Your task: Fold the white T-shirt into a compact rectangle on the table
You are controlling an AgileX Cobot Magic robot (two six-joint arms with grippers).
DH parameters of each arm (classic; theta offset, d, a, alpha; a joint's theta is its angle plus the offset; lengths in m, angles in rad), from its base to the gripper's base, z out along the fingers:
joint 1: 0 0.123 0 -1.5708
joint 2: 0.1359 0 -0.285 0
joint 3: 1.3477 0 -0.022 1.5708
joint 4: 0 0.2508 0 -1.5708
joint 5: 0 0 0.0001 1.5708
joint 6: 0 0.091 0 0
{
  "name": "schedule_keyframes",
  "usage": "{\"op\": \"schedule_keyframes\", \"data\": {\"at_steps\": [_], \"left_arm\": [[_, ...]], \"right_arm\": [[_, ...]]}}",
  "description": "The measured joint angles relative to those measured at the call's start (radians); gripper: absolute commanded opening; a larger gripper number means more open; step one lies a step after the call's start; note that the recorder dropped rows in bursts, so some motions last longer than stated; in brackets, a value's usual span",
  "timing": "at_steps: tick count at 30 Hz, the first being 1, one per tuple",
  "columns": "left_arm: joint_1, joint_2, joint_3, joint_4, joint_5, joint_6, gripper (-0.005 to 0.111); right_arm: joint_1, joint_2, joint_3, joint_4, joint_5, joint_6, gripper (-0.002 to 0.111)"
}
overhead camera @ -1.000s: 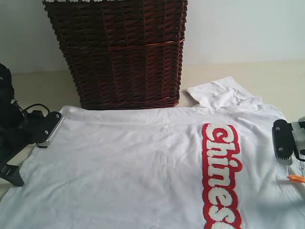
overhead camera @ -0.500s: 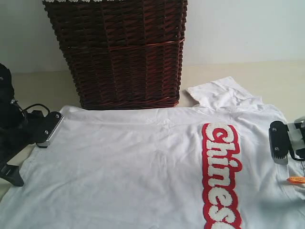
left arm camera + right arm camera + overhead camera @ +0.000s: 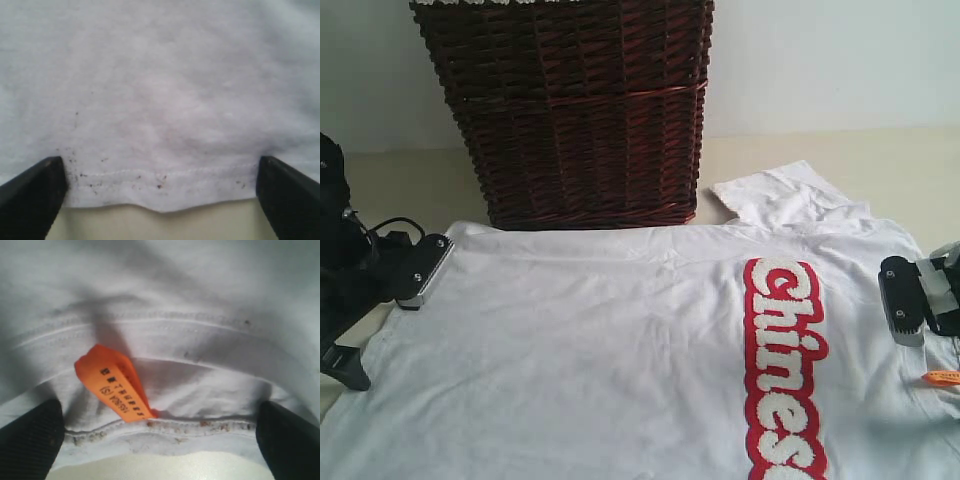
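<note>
The white T-shirt (image 3: 620, 340) lies spread flat on the cream table (image 3: 410, 185), its red band with fuzzy white lettering (image 3: 782, 370) running toward the front. Its orange neck tag (image 3: 942, 377) shows at the right edge. My left gripper (image 3: 420, 272) sits at the shirt's left edge. In the left wrist view it (image 3: 160, 200) is open, with the stitched hem (image 3: 160, 175) lying between the wide-apart fingers (image 3: 30, 195). My right gripper (image 3: 908, 312) is at the collar. It (image 3: 160, 440) is open too, straddling the collar seam (image 3: 190, 425) beside the orange tag (image 3: 117, 385).
A tall dark brown wicker basket (image 3: 580, 110) stands at the back, touching the shirt's far edge. One sleeve (image 3: 780, 195) sticks out to the right of the basket. Bare table (image 3: 160, 225) shows just below the hem.
My right gripper has shifted a little to the left and lower over the collar area. The left gripper and the shirt have not moved.
</note>
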Motion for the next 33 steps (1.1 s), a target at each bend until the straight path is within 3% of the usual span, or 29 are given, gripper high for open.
{"op": "schedule_keyframes", "data": {"at_steps": [33], "left_arm": [[0.0,0.002,0.0,0.0,0.0,0.0,0.105]], "right_arm": [[0.0,0.036,-0.025,0.002,0.028,-0.007,0.103]]}}
